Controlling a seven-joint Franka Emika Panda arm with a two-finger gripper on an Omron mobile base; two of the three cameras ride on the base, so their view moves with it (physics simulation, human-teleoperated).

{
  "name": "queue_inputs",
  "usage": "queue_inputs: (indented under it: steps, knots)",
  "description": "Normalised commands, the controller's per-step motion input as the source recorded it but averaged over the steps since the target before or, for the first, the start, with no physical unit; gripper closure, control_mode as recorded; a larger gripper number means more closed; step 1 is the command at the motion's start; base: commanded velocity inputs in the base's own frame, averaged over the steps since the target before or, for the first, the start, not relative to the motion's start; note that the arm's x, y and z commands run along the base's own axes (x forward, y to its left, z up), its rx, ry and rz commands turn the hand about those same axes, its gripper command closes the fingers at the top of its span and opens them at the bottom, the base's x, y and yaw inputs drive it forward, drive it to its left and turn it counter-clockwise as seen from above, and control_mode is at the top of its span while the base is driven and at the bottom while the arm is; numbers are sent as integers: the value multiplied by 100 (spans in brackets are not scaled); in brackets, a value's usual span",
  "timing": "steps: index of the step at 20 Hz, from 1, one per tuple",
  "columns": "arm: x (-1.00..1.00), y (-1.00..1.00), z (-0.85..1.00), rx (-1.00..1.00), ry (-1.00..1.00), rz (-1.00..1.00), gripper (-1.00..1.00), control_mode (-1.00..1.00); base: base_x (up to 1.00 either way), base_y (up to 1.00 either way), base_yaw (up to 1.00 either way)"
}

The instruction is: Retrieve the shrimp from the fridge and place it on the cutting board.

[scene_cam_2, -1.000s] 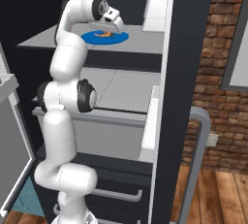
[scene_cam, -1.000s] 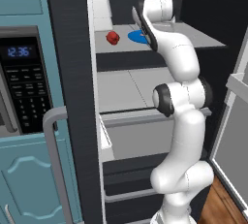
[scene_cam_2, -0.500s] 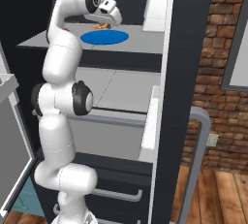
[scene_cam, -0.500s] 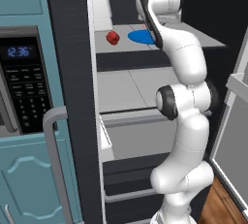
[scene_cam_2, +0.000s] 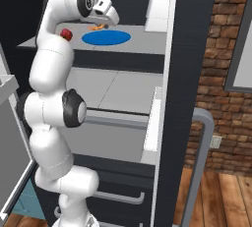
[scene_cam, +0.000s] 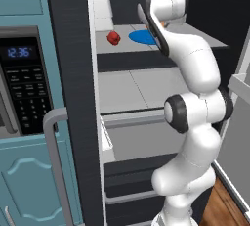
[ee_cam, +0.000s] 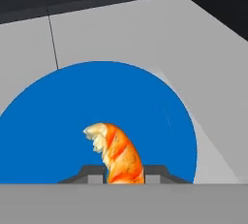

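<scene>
The end effector (ee_cam: 124, 173) is closed on the shrimp (ee_cam: 116, 153), whose orange, pale-banded body rises from between the two dark finger tips (ee_cam: 92, 173) in the hand view, with its whitish end curling toward the upper left. Behind it in that view lies the round blue plate (ee_cam: 58, 111) on the grey shelf (ee_cam: 145, 34), so the shrimp is held above the plate and looks clear of it. In the right base view the end effector (scene_cam_2: 98, 26) hangs above the plate (scene_cam_2: 106, 38), the shrimp (scene_cam_2: 97, 26) a small orange mark at its tip, and a small red fruit (scene_cam_2: 66, 34) shows on the shelf next to the arm. From the hand the arm runs back and down: the wrist is bent over at the top, the white forearm drops to a dark elbow joint, and the lower links curve down to the base in front of the open fridge (scene_cam_2: 189, 44). In the left base view the red fruit (scene_cam: 113, 37) sits on the same shelf left of the plate (scene_cam: 142, 37), and the upper arm covers the plate's right part; the fridge (scene_cam: 71, 73) stands beside a teal cabinet (scene_cam: 24, 181) with a black microwave (scene_cam: 22, 93).
</scene>
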Motion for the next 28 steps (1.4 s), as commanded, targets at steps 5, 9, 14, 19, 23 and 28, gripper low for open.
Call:
queue_inputs:
  steps: [5,9,14,19,23,28]
  knots:
    - [-54,16,-17,-16,-36,8,100,-100,0,0,0]
    - [-80,6,0,-7,-25,5,100,-100,0,0,0]
    - [-99,0,9,-1,-17,1,100,-100,0,0,0]
    - [-100,0,29,0,-18,1,100,-100,0,0,0]
    - [-100,0,38,-2,-21,1,100,-100,0,0,0]
    - [-100,0,34,0,-22,0,100,-100,0,0,0]
